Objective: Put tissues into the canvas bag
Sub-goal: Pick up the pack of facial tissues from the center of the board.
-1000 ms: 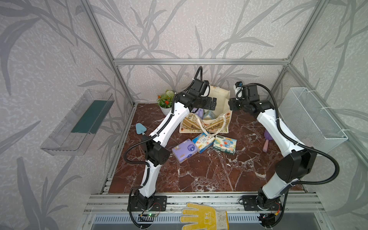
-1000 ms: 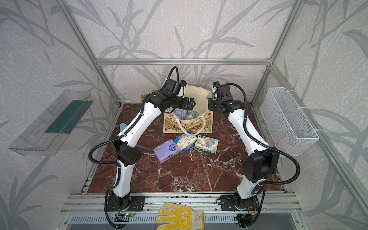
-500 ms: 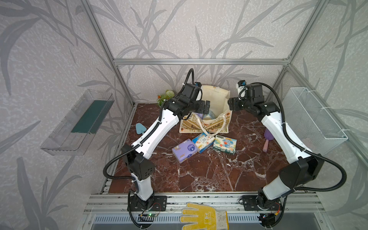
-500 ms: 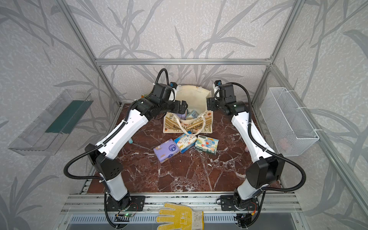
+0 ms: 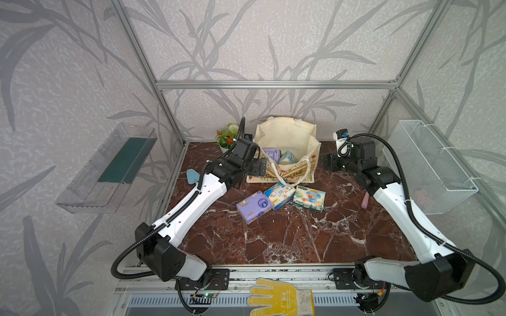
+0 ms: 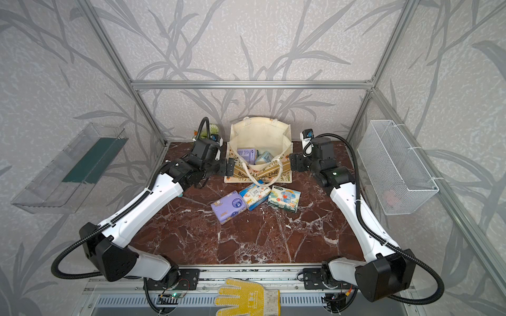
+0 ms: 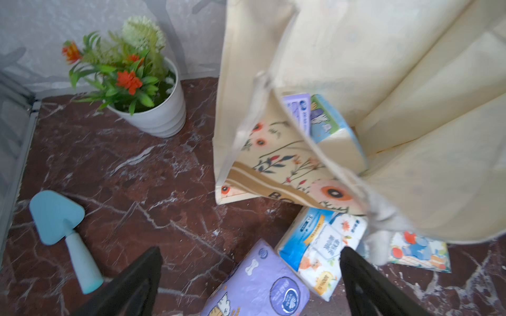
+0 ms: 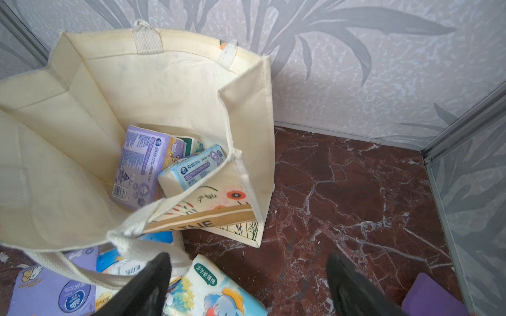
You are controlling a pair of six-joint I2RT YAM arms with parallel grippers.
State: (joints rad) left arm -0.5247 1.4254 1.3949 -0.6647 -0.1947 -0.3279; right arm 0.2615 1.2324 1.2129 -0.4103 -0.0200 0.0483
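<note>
Lying at six o'clock of the canvas bag (image 5: pixel 284 134), soft, slippery tissues (image 5: pixel 254 206) are probably wanting a widthwise pinch; left end effector (image 7: pixel 249 254) and right end effector (image 8: pixel 247 258) are gaping empty.

Left arm (image 5: pixel 197 202): stretched low and forward, slanting toward the canvas bag (image 5: pixel 286 134).
Left gripper (image 5: pixel 260 167): just beside the bag's left wall, jaws spread wide, nothing between them.
Right arm (image 5: pixel 397 208): extended forward, end bent inward toward the bag.
Right gripper (image 5: pixel 328 163): just beside the bag's right wall, jaws spread wide, empty.
</note>
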